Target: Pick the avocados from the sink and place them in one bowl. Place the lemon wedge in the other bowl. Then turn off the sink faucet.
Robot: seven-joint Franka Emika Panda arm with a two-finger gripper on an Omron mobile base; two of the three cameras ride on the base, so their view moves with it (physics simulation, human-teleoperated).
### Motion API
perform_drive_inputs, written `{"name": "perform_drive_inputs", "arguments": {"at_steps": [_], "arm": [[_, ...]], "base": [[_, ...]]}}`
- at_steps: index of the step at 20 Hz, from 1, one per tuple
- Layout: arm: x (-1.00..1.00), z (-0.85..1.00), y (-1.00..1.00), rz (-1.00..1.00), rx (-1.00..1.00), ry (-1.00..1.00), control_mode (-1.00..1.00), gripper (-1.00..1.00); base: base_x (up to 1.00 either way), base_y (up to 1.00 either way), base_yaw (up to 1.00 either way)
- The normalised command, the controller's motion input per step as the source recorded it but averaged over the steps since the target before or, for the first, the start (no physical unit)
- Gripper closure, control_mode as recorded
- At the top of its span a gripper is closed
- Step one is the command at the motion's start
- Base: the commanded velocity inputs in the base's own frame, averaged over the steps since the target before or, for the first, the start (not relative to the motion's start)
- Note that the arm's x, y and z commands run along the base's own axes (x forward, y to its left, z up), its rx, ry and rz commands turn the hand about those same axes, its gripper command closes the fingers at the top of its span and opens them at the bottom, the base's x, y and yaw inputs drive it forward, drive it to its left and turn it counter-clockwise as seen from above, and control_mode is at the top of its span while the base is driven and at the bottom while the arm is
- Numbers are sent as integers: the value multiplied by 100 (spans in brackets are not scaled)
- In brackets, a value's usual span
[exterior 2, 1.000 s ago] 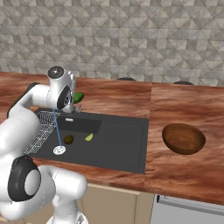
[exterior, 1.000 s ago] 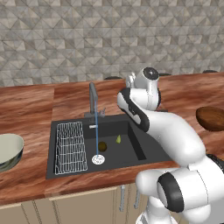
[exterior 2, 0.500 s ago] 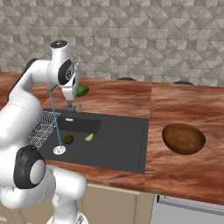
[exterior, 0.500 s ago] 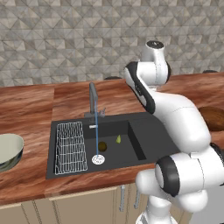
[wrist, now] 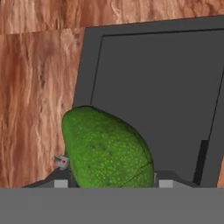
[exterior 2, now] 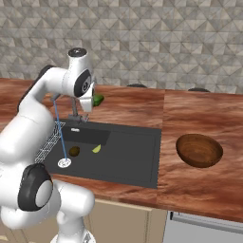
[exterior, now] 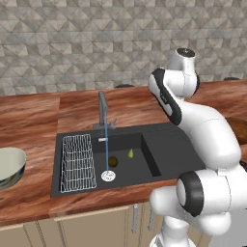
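Hand view: gripper clamps one bright green avocado, raised above the sink. One dark avocado and one lemon wedge lie in the basin. One wooden bowl, one pale bowl.

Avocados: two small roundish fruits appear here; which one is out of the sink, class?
The bright green avocado, clamped in the gripper above the counter. The dark olive-brown avocado lies in the dark grey sink beside the round drain.

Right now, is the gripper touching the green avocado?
Touching. In the hand view the green avocado sits between the two fingertips of the gripper, its sides against them. In the right base view it is lifted above the counter.
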Motion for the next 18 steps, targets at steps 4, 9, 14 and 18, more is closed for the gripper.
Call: {"name": "perform_drive_inputs", "arguments": {"at_steps": [4, 9, 14, 18], "arm": [[0, -28, -33, 19, 0, -22, -100, 100], [0, -6, -55, 7, 0, -13, -100, 100], [0, 5, -54, 0, 0, 3, -100, 100], [0, 16, -46, 0, 0, 15, -100, 100]], "base": [[0, 0, 0], [0, 0, 0], [0, 0, 0], [0, 0, 0]]}}
